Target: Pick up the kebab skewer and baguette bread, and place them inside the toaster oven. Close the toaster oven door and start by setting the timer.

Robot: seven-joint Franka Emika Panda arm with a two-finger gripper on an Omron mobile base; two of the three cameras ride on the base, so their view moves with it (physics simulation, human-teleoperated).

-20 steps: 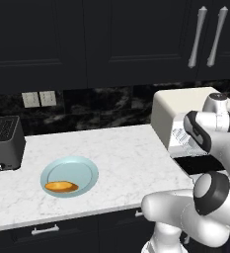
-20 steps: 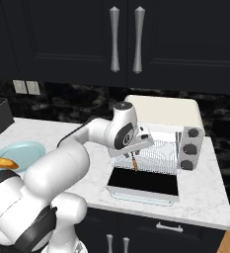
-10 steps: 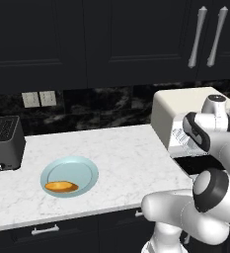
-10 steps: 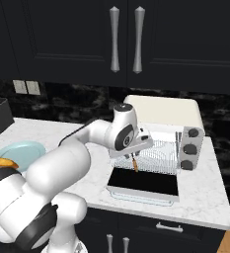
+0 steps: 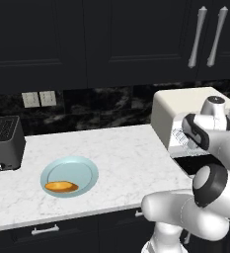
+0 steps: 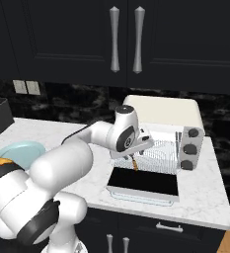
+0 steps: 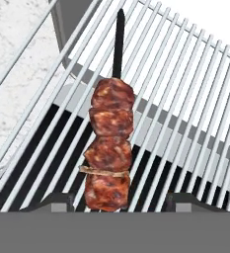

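The kebab skewer (image 7: 110, 148), with reddish-brown meat chunks on a dark stick, lies along the wire rack (image 7: 185, 99) of the toaster oven (image 6: 166, 116). My gripper (image 7: 119, 200) is at the skewer's near end. It is open, and both fingertips (image 7: 55, 200) stand clear of the meat. From the right base view the gripper (image 6: 136, 148) hovers at the oven mouth, over the toaster oven door (image 6: 143, 184), which lies folded down flat. The baguette bread (image 5: 61, 186) rests on the light-blue plate (image 5: 82, 170) on the counter to the left.
A dark slot toaster (image 5: 5, 143) stands at the counter's far left. The oven's grey knobs (image 6: 188, 149) are on its right side. Dark cabinets with long handles (image 6: 126, 39) hang above. White marble counter (image 5: 126, 153) lies bare between plate and oven.
The jaws have opened and let go of the kebab skewer, which now rests on the rack. The arm has barely moved.
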